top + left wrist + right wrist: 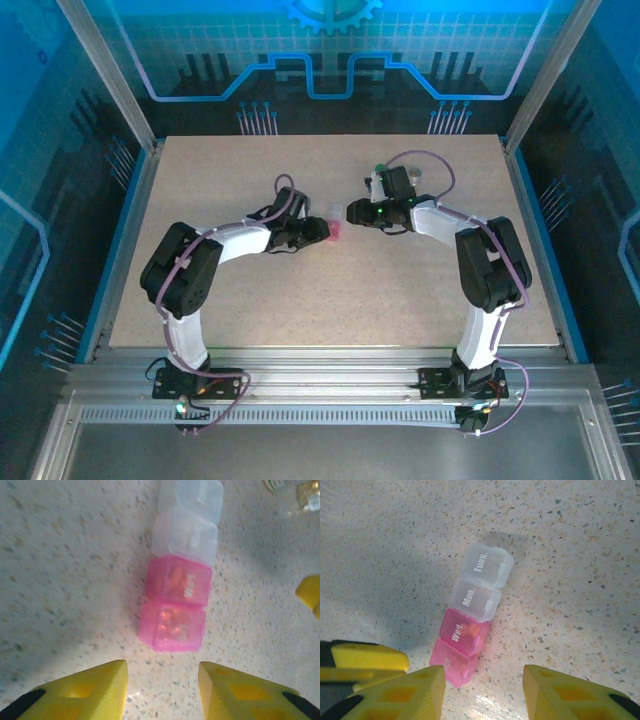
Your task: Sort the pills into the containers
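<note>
Pill organiser [472, 622], bottle and vial all stand on the speckled tabletop [250, 300], and the two arms reach in from its near edge. The left arm [190, 270] and right arm [490, 265] bend toward each other, so their grippers face across a small gap near the tabletop's middle, a little toward the far edge.

The left gripper [161, 672] hangs low with its yellow fingers apart and nothing between them. The organiser's pink end lies just ahead of it. The right gripper [484, 675] also has its fingers spread and empty, and the same pink end sits just beside one of them.

The organiser lies flat between the two grippers. It is a strip of four cells: two clear ones lettered "Tues." and "Mon.", then two pink ones, one lettered "Wed". All the lids look closed.

A white bottle with a green cap [377, 183] stands toward the far edge, close by the right wrist. A small amber-tinted vial [306, 495] stands near it, too blurred to show what it holds.

Orange pills [470, 630] show through both pink cells, so I judge at least part of the sorting done. I cannot tell what the clear cells, bottle and vial hold, so what remains is uncertain.
</note>
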`<control>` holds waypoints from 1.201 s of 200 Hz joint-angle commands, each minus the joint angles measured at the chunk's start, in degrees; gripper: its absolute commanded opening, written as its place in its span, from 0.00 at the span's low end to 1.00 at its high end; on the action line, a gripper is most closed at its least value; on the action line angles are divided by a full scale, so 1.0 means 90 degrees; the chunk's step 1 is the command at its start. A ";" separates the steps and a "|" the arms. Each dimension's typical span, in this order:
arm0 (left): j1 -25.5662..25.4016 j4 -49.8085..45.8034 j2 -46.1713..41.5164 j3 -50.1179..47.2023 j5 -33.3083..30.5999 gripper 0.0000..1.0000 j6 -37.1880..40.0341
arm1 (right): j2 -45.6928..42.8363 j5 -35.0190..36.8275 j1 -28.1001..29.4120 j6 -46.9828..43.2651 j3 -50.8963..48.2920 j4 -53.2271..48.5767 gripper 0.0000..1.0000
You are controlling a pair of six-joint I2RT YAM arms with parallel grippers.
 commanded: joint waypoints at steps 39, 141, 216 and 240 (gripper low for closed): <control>0.0161 -0.0506 0.0831 0.1159 0.0049 0.39 0.0523 | 0.0792 0.0006 0.0235 0.0209 0.0519 0.0117 0.43; 0.0163 -0.0698 0.1358 0.1624 0.0024 0.33 0.0693 | 0.1196 -0.0273 0.0321 0.0477 0.0684 0.0428 0.36; 0.0132 -0.0627 0.1502 0.1602 0.0128 0.29 0.0629 | 0.1386 -0.0358 0.0359 0.0616 0.0577 0.0599 0.28; 0.0116 -0.0588 0.1561 0.1567 0.0169 0.27 0.0596 | 0.1393 -0.0391 0.0361 0.0702 0.0467 0.0693 0.23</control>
